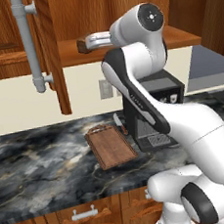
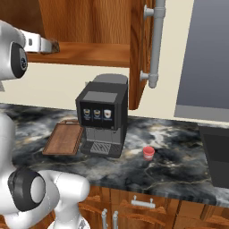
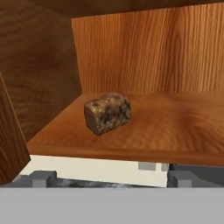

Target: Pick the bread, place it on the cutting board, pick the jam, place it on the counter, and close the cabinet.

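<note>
The bread (image 3: 107, 112), a small dark brown loaf, lies on the wooden shelf inside the open cabinet (image 1: 53, 51), straight ahead of my gripper (image 3: 112, 177). The gripper is open, its fingertips (image 3: 43, 177) wide apart at the shelf's front edge, short of the bread. From the base, the gripper (image 1: 89, 42) (image 2: 48, 45) reaches toward the shelf. The cutting board (image 1: 110, 146) (image 2: 65, 138) lies bare on the dark marble counter (image 1: 41, 161), left of the coffee machine. The jam (image 2: 148, 153), a small red jar, stands on the counter (image 2: 179, 170) right of that machine.
A black coffee machine (image 1: 156, 111) (image 2: 103, 116) stands under the shelf, below my arm. The cabinet door (image 2: 141, 53) with its grey tube handle (image 1: 27, 40) (image 2: 156, 40) hangs open. A dark appliance (image 2: 214, 152) sits at the counter's right end. Drawers run below the counter.
</note>
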You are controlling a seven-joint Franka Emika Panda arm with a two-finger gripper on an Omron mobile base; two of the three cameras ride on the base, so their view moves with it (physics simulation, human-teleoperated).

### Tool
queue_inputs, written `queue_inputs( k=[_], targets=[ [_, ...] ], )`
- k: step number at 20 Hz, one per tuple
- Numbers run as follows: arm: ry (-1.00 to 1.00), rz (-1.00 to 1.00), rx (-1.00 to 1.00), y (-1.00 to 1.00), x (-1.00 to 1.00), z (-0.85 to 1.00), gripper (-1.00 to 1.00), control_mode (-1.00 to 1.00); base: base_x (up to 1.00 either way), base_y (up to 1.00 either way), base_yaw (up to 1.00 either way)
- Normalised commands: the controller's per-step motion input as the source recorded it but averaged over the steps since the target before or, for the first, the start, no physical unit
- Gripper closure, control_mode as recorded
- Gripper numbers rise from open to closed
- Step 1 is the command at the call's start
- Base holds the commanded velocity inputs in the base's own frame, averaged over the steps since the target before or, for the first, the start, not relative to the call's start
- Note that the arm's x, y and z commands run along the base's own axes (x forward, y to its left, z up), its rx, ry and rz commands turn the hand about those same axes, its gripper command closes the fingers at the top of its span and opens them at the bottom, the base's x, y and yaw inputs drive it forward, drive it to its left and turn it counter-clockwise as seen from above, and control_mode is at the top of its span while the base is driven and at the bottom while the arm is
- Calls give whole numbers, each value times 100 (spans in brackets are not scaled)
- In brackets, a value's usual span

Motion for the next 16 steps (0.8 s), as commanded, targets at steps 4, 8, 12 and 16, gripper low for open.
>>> queue_inputs(
  k=[4,8,12,16],
  targets=[
    [11,1,0,18,6,0,-100,-100,0,0,0],
    [11,0,0,17,8,0,-100,-100,0,0,0],
    [8,0,0,9,8,0,-100,-100,0,0,0],
    [0,0,0,0,11,-6,-100,-100,0,0,0]
  ],
)
